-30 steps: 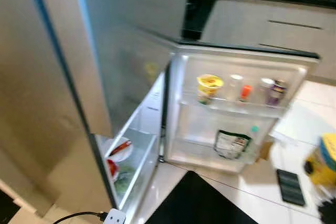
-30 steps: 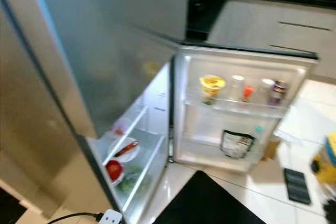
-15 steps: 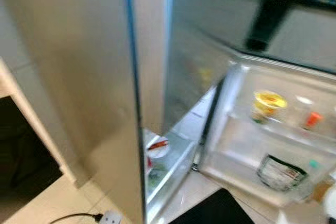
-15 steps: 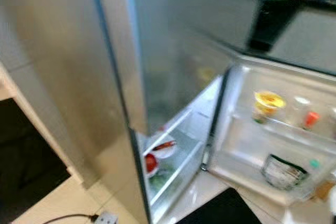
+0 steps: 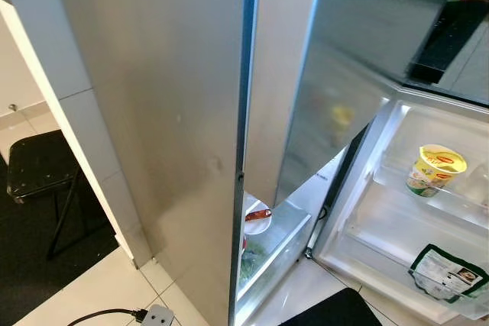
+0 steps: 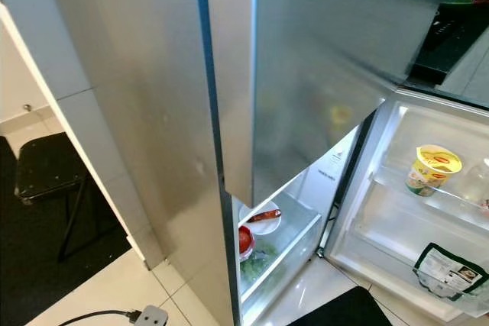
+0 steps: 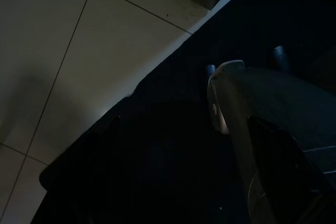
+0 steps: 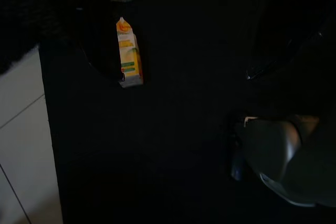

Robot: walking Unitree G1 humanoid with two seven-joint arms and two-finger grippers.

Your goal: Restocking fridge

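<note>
- The fridge (image 6: 153,112) stands close ahead, its lower door (image 6: 428,211) swung open.
- A yellow tub (image 6: 432,169) sits on a door shelf, a printed pouch (image 6: 449,271) below it.
- A carton (image 8: 128,53) lies on a dark mat (image 8: 173,129).
- Both arms hang idle; whether either one's jaws are open or closed cannot be told.

Our two head views look down from close by at the fridge (image 5: 191,112) and its open door (image 6: 428,211), sharing both. Our wrist views face the dark mat (image 7: 157,171) on the floor.
</note>
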